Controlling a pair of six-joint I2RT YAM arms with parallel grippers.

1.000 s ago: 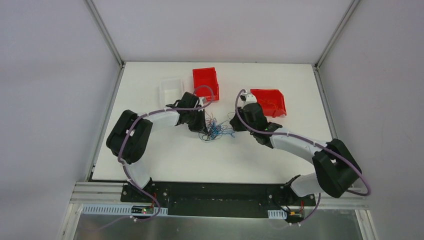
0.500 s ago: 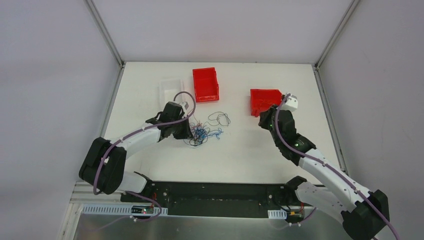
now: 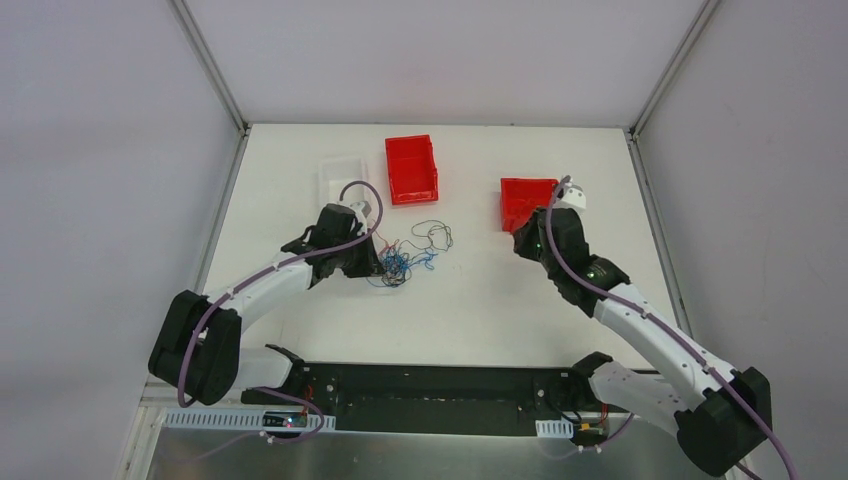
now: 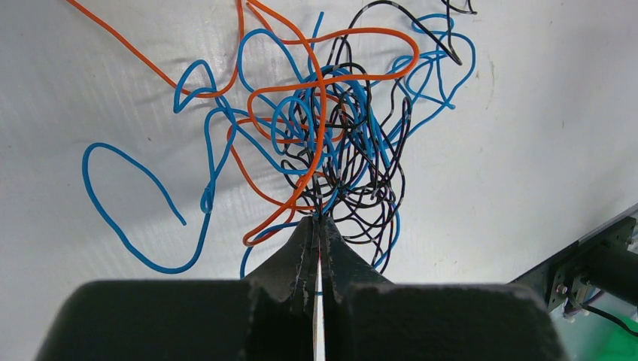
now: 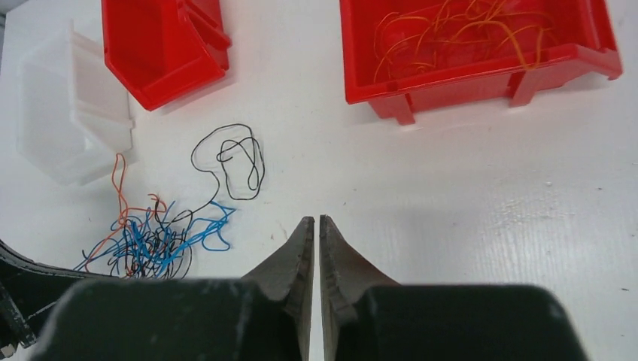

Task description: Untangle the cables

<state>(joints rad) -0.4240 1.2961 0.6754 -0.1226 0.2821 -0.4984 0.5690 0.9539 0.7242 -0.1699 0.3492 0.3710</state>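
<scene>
The cables are a small knot of thin blue, orange and black wires on the white table, left of centre. In the left wrist view the knot lies just ahead of my left gripper, which is shut on strands at the knot's near edge. In the top view my left gripper is at the knot's left side. One black strand lies in loose loops to the knot's right and also shows in the right wrist view. My right gripper is shut and empty above bare table, well right of the knot.
A red bin and a clear plastic bin stand behind the knot. A second red bin holding orange wires stands at the right, close to my right wrist. White walls enclose the table.
My right gripper left the knot and swung right towards the right red bin. My left gripper dragged the knot a little left. A black strand now lies apart.
</scene>
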